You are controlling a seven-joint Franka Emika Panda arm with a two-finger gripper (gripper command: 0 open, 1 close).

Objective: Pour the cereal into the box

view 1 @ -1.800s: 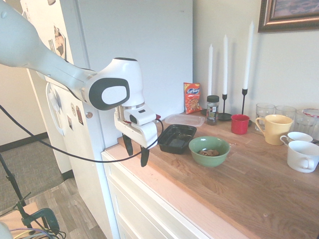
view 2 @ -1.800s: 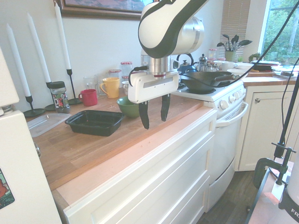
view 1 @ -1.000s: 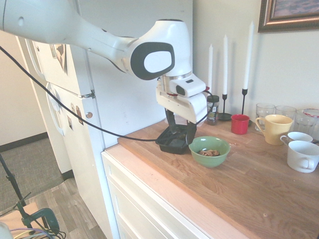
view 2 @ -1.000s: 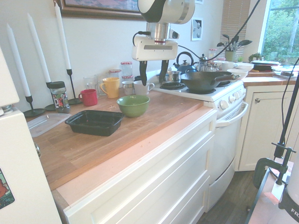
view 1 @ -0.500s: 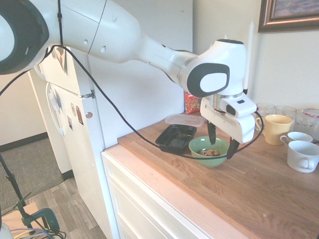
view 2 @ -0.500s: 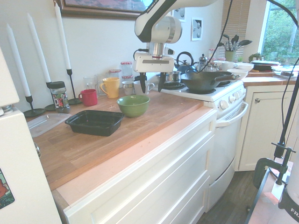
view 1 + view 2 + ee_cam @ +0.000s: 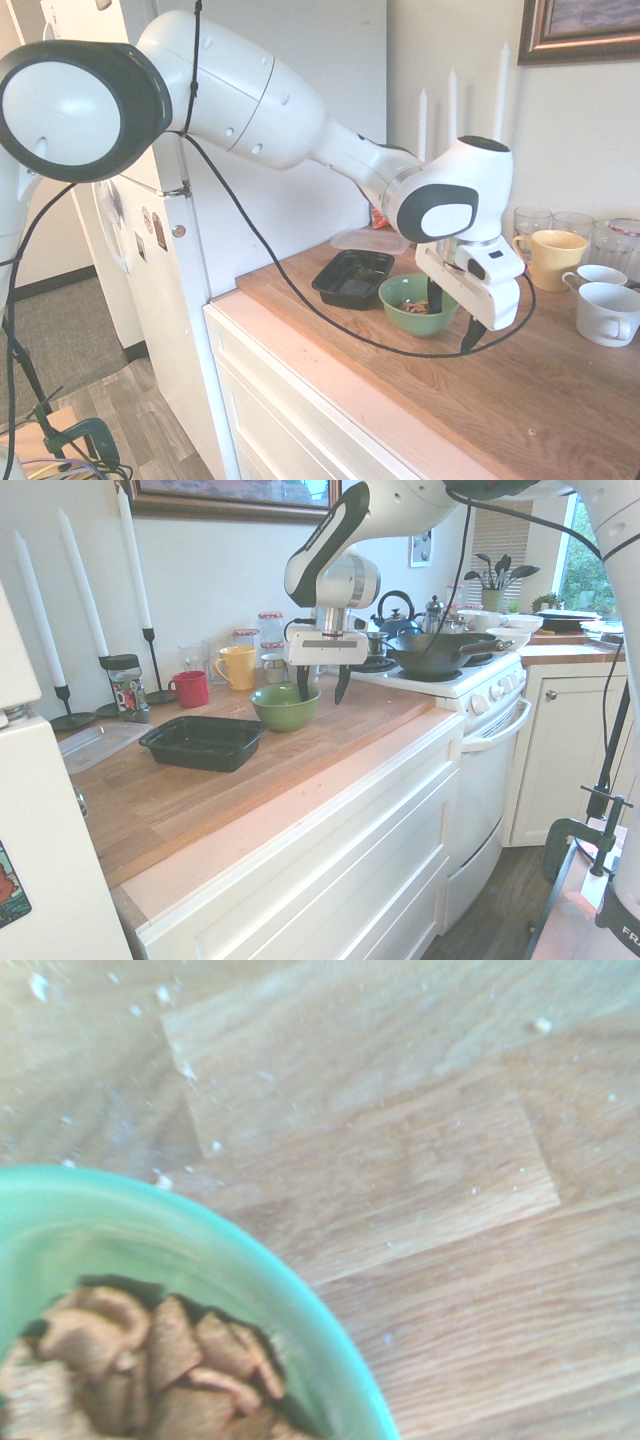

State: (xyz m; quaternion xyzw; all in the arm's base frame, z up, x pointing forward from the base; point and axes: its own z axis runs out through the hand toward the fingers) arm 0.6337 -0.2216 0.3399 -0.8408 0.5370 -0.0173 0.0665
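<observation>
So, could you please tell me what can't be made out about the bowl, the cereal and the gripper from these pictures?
- Cereal: the second exterior view hides it behind the green bowl wall; the wrist view's edge cuts the pile off.
- Gripper: open, one finger inside the rim and one outside; whether either touches the rim is too small to tell in either exterior view.
- Black tray: its floor is too dark to show any crumbs.

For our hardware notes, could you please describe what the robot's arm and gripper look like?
The arm has glossy white rounded shells, with black discs and bands at the joints. A thin black cable hangs along it in a loose loop. The gripper is a white block-shaped body carrying two slim black fingers.
</observation>
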